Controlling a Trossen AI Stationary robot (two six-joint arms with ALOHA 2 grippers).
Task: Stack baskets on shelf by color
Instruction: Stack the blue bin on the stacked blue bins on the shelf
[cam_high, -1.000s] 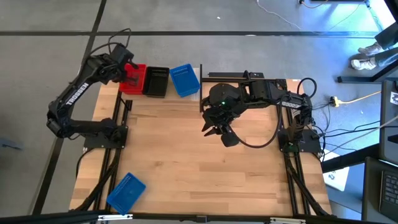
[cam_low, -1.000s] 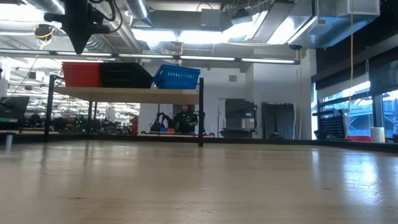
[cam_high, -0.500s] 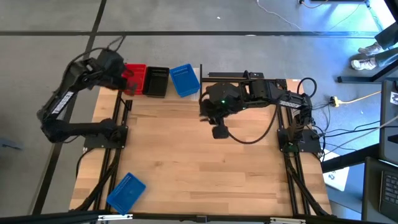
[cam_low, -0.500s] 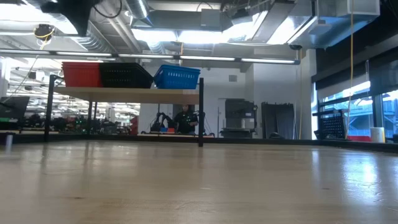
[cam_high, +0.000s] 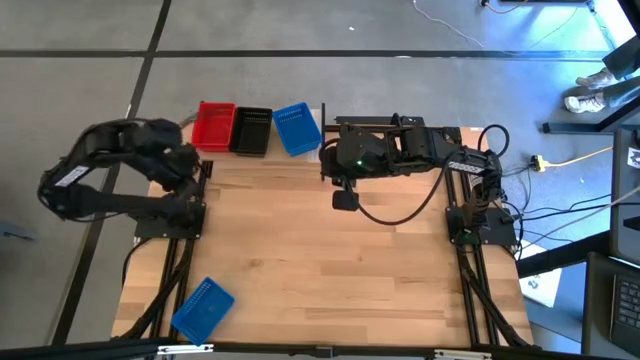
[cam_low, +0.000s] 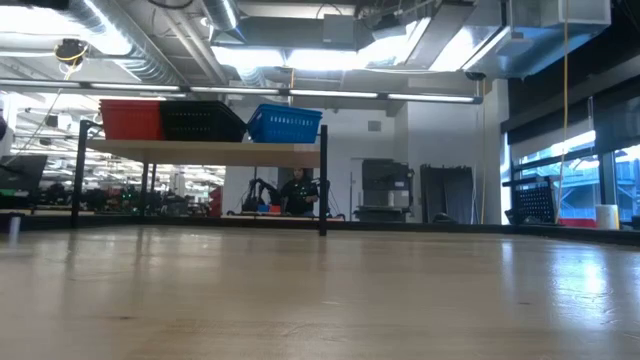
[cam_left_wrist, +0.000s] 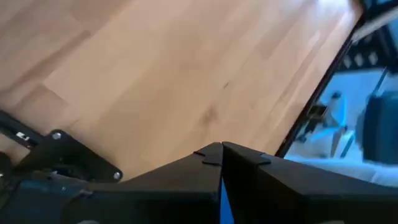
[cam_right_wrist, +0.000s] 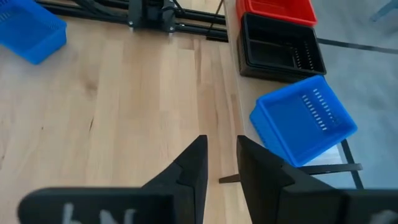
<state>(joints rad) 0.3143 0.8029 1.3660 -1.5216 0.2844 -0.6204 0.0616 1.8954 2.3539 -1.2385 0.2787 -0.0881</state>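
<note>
Our left gripper (cam_high: 185, 160) sits clenched and empty by its base; the shelf (cam_high: 262, 150) carries red (cam_high: 213, 125), black (cam_high: 251, 130) and blue (cam_high: 297, 128) stacks; our right gripper (cam_high: 344, 200) hangs parted, holding nothing. Next we should fetch the stray blue basket (cam_high: 203, 306), gripping its rim squarely

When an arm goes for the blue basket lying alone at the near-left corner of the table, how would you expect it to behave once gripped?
The lone blue basket looks like thin perforated plastic, so probably light and fairly stiff. Its open rim should offer a wall to pinch, though that wall may flex. Sitting flat on the table, it would likely slide rather than tip.
</note>
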